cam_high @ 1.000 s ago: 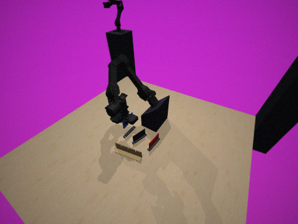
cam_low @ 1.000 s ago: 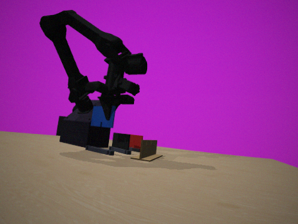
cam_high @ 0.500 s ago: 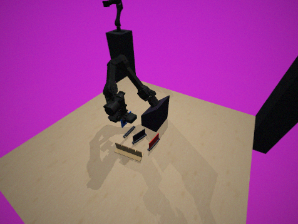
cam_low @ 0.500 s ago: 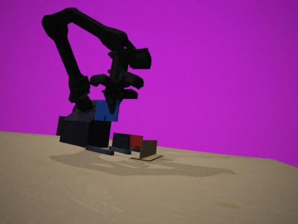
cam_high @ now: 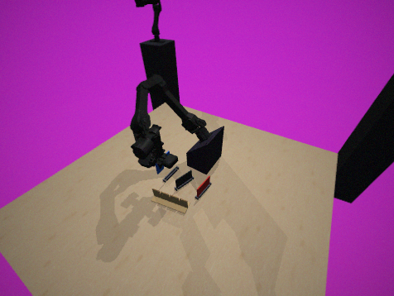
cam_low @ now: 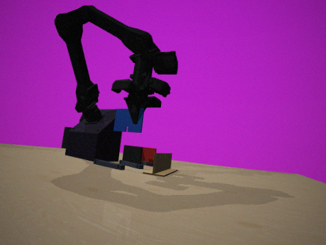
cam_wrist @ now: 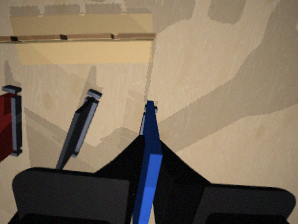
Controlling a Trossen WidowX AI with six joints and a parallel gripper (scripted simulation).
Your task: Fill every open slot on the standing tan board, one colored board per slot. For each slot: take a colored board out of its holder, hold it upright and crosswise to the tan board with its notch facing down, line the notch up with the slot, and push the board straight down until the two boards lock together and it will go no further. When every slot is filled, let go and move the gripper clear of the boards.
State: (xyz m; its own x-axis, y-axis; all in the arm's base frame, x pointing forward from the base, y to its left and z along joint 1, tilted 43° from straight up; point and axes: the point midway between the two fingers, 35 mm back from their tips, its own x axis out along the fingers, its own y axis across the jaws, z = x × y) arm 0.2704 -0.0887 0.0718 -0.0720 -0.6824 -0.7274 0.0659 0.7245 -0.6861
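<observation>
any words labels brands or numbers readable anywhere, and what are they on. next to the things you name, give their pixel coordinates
None that I can read: no lettering, brand, number or sign shows on the blue board [cam_high: 160,169] [cam_low: 120,120] [cam_wrist: 152,167], the tan board [cam_high: 170,198] [cam_low: 162,163] [cam_wrist: 85,38], or the gripper [cam_low: 135,122] [cam_wrist: 147,141].

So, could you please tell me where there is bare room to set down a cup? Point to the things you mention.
Probably beyond the tan board [cam_high: 170,202] [cam_low: 162,163] [cam_wrist: 131,52], on the side away from the holders. It's crowded between that board and the robot's base [cam_high: 204,153] [cam_low: 82,142].
</observation>
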